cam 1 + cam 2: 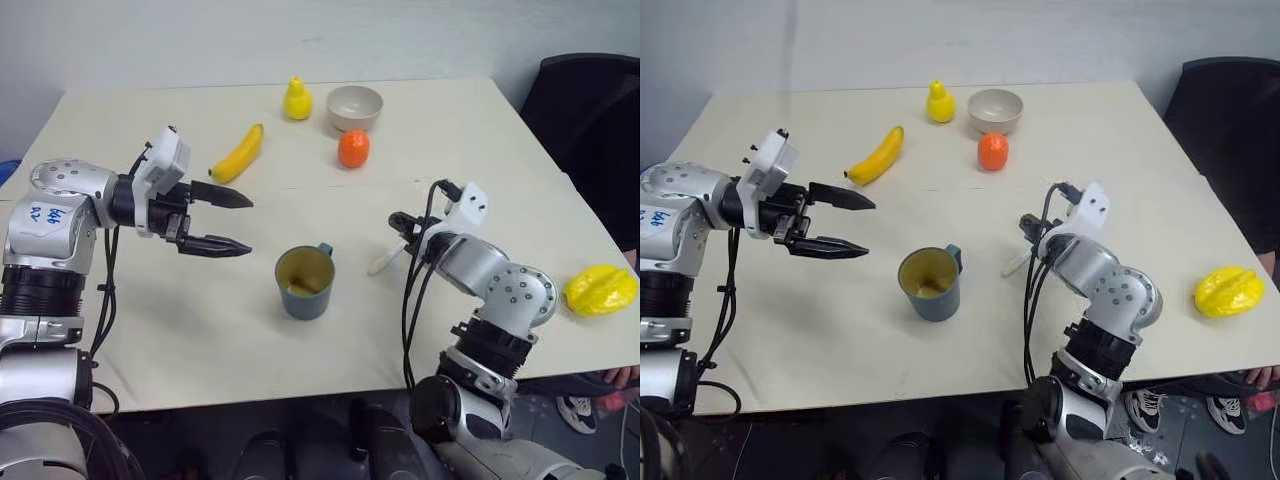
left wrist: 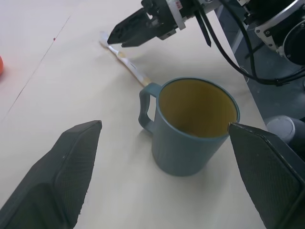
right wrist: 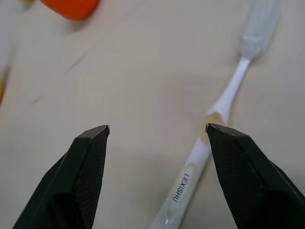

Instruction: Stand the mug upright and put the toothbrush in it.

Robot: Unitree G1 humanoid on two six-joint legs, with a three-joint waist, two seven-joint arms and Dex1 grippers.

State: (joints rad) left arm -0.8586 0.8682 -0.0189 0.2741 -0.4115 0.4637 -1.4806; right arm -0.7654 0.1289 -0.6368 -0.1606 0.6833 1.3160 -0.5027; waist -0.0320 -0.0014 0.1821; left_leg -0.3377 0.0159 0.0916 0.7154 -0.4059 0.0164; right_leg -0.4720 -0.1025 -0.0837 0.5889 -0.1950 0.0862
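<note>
Mug (image 1: pixel 305 283): upright, near table (image 1: pixel 150 330) front edge, empty. L gripper (image 1: pixel 232 222): fingers apart, holding nothing, left of mug. R gripper (image 2: pixel 114 38): fingers apart, empty, over toothbrush (image 3: pixel 217 119), which lies flat right of mug. Farther: banana (image 1: pixel 238 153), orange fruit (image 1: pixel 353 148), bowl (image 1: pixel 355 106).

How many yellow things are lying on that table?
3: a banana toward the far left, a small pear-shaped yellow fruit beside the beige bowl, and a lumpy yellow fruit at the right edge.
</note>
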